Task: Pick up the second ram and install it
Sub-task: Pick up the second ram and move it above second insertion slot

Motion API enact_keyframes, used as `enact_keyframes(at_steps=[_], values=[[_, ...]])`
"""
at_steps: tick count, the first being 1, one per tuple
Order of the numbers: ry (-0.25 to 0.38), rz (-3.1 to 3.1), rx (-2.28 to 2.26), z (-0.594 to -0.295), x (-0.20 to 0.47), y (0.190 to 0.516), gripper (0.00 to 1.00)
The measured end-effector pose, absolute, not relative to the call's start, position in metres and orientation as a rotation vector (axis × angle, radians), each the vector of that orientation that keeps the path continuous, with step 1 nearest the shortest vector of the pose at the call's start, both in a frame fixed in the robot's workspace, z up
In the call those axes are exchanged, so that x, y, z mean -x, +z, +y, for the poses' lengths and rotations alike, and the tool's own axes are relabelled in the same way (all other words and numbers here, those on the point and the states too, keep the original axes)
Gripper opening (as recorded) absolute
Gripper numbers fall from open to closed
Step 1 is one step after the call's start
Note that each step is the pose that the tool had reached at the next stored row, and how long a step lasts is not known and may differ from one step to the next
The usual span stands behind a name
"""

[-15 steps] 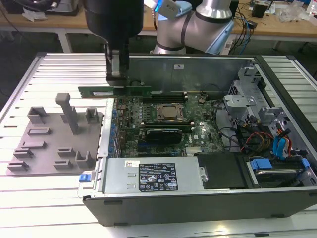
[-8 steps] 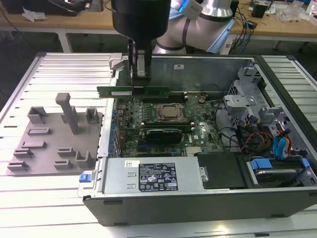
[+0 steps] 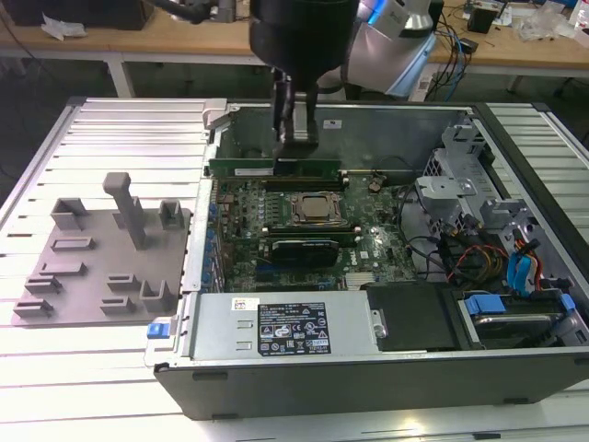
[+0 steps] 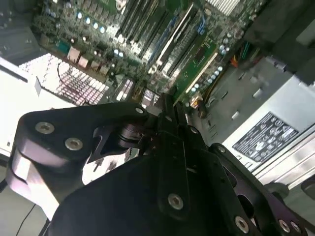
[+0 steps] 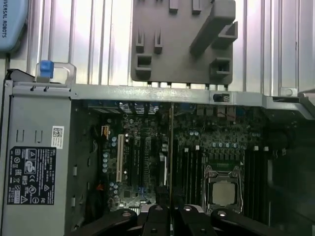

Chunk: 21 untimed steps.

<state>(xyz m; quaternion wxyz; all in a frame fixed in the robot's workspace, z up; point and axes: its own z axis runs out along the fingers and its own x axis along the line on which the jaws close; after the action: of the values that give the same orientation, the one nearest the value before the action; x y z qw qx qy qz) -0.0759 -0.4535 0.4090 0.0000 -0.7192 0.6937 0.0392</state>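
The second ram (image 3: 244, 168) is a long, narrow green board. It stands on edge over the motherboard slots just beyond the silver processor (image 3: 317, 210), inside the open computer case. My gripper (image 3: 296, 147) reaches down from above and is shut on the ram's top edge near its middle. In the first wrist view the ram (image 5: 171, 147) appears as a thin edge-on line running out from between my gripper (image 5: 170, 209) fingers, next to the processor (image 5: 224, 192). I cannot tell whether the ram is pressed into its slot.
The grey tray (image 3: 101, 267) with upright holders lies on the slatted table at the exterior view's left, outside the case. A power supply (image 3: 285, 327) fills the case's near side. Drive bays and cables (image 3: 515, 267) crowd the exterior view's right. The case wall (image 3: 386, 120) stands behind my gripper.
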Motion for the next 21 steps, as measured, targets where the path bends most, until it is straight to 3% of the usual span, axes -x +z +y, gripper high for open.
enact_keyframes(at_steps=[8,21], values=[[0.127,2.181,2.261,-0.402,0.045,0.405,0.11],[0.148,2.19,2.269,-0.386,0.006,0.376,0.11]])
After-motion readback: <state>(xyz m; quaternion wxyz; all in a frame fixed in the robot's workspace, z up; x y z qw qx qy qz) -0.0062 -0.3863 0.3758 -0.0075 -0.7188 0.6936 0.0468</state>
